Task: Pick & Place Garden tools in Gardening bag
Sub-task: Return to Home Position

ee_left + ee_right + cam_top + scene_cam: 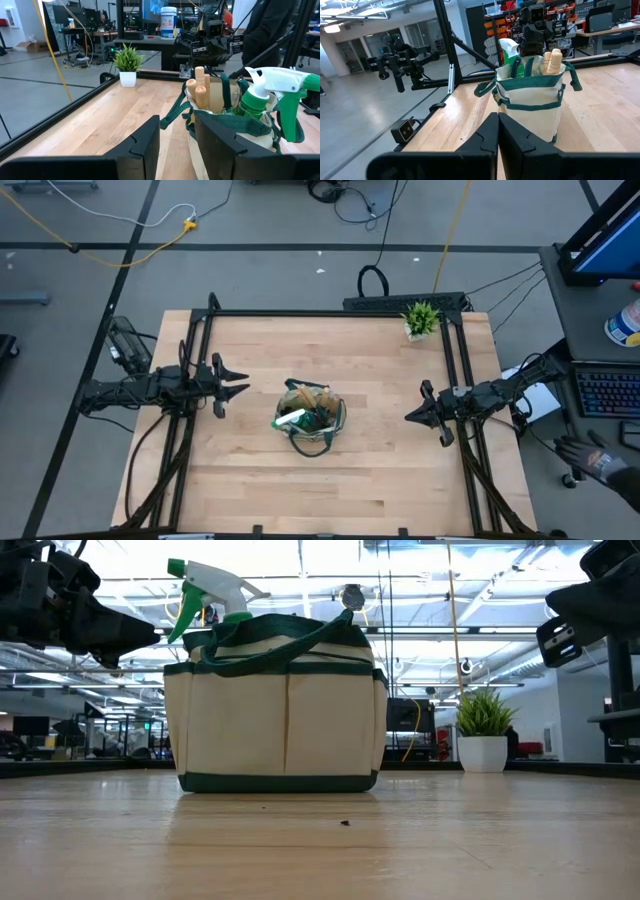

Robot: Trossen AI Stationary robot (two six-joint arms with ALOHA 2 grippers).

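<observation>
**Bag is loaded, both arms parked wide, lots of bare table**

The table (380, 470) is light wood planks with a black frame (330, 313) running round its edges. It sits on a grey floor (260, 220) with cables (100, 240) trailing across it. The low view looks into a big open hall with strip lights and desks behind the bag.

The gardening bag (312, 423) stands upright near the middle of the table. A green-and-white spray bottle (205, 590) pokes out of the top, and a few wooden handles (200, 87) stick up beside it.

The left gripper (243, 381) hangs above the table, well clear of the bag on its left. Its fingers are apart, with a plain gap between them in the left wrist view, and they hold nothing. The right gripper (408, 417) is well clear of the bag on the opposite side, fingers pressed together and empty.

The potted plant (421, 320) is way off from the bag in the far right corner, right by the frame. The whole near strip of wood in front of the bag is bare, same for the stretches between the bag and each gripper.

Off the table, past the right arm, there's a hand (598, 463) near a keyboard (610, 392).
</observation>
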